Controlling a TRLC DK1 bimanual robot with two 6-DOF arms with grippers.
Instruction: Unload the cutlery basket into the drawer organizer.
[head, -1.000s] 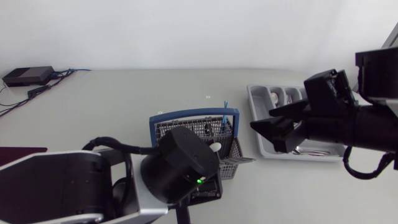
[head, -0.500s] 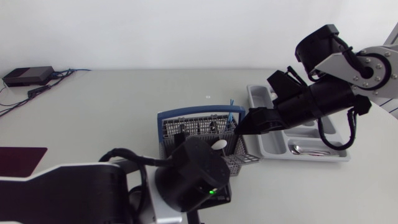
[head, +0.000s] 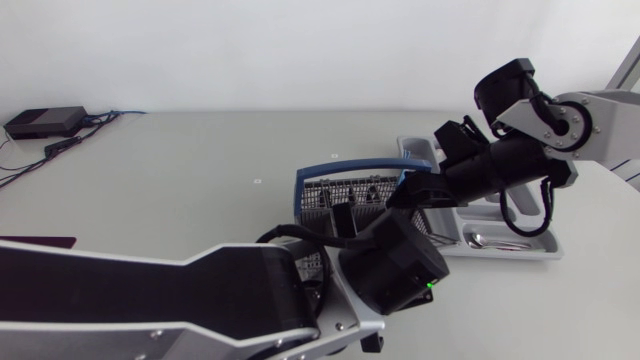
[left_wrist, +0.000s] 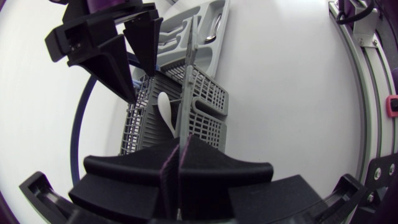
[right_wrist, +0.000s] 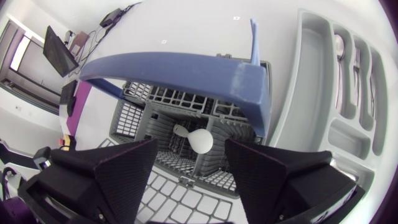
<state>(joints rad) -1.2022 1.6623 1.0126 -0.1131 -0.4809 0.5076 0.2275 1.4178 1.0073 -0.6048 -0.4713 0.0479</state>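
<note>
The grey mesh cutlery basket (head: 345, 195) with a blue arched handle (right_wrist: 186, 68) stands just left of the grey drawer organizer (head: 415, 150). My left gripper (left_wrist: 177, 165) is shut on a thin upright wall of the basket (left_wrist: 193, 93); in the head view its bulky wrist (head: 395, 265) hides the fingers. A white spoon (right_wrist: 200, 140) stands inside the basket (right_wrist: 161, 99). My right gripper (right_wrist: 189, 180) hangs open over the basket beside the handle, with the spoon ahead between its fingers. The left wrist view shows the same gripper (left_wrist: 121, 56) above the basket's far side.
The organizer (right_wrist: 317, 93) holds a spoon (right_wrist: 339, 46) and forks (right_wrist: 360, 62) in its long slots. A black box with cables (head: 45, 122) sits at the far left back. A dark mat (head: 30, 243) lies at the left edge.
The basket has slid right, toward the organizer, held by my left gripper. My right arm has swung in and lowered its open gripper over the basket.
</note>
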